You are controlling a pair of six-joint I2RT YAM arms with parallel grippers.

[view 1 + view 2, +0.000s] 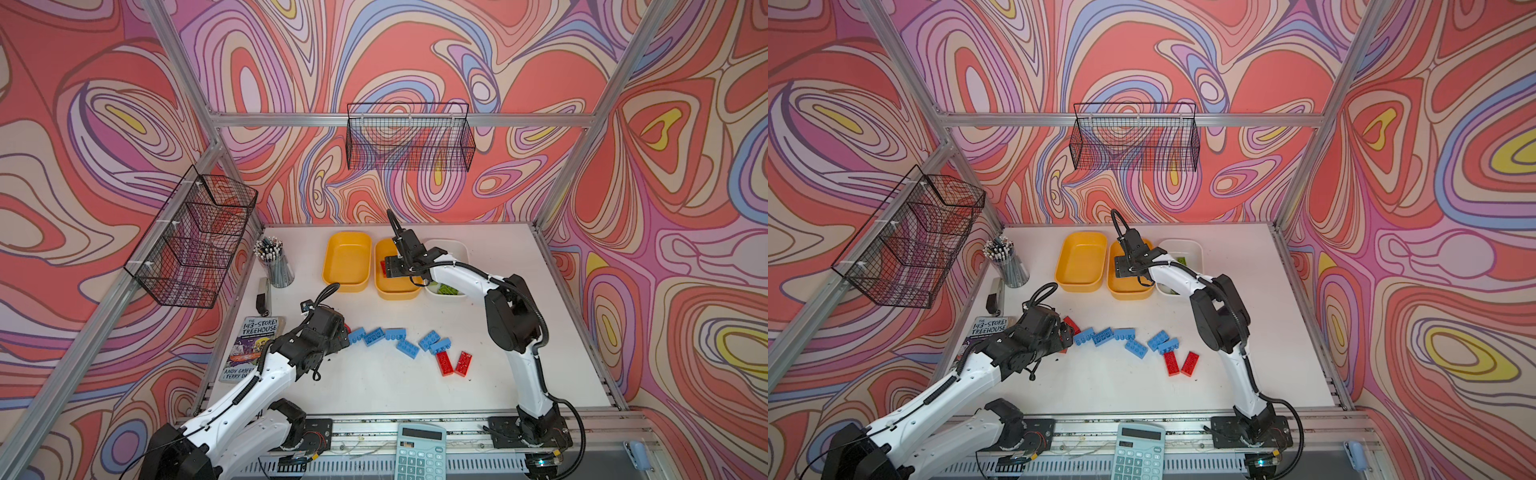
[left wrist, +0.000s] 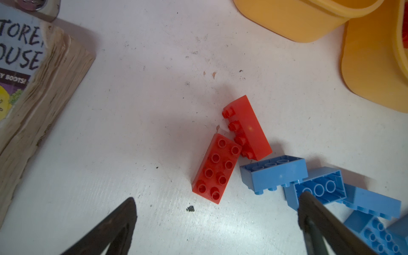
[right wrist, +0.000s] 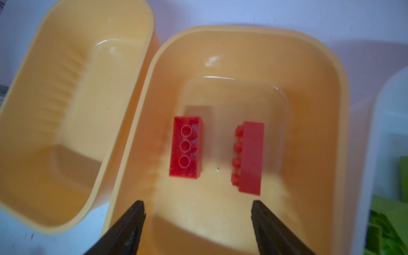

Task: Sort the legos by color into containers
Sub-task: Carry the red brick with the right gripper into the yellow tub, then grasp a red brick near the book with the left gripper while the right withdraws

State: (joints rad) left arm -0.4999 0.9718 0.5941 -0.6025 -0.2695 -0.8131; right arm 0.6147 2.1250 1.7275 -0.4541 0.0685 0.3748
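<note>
White table (image 1: 374, 395), scuffed and brightly lit, is carrying the loose bricks in a band across its middle, with three trays (image 1: 347, 287) lining the far edge. Left gripper (image 2: 217, 198) is hovering low over the band's left end, jaws spread wide and holding nothing. Just ahead of it, on the midline between the fingers, a red brick (image 2: 212, 169) is lying studs up. Its long axis is running away from the gripper, skewed only slightly, so the jaws' closing line is crossing the brick's short width. That is the relation I judge the next pick to be turning on: a forward drop and a small wrist turn should be bracketing its long sides. A tipped red brick (image 2: 249, 130) is touching its far corner, and blue bricks (image 2: 276, 174) are crowding one side — the finger there is looking likely to nudge one.

Right gripper (image 3: 198, 202) is hanging over the middle tray (image 3: 331, 92), jaws apart and empty; two tray reds (image 3: 186, 146) are resting on the floor below it, not touching each other. The left arm is by far the nearer to the studs-up brick — two other reds (image 1: 444, 365) are lying closer to the right arm.
</note>
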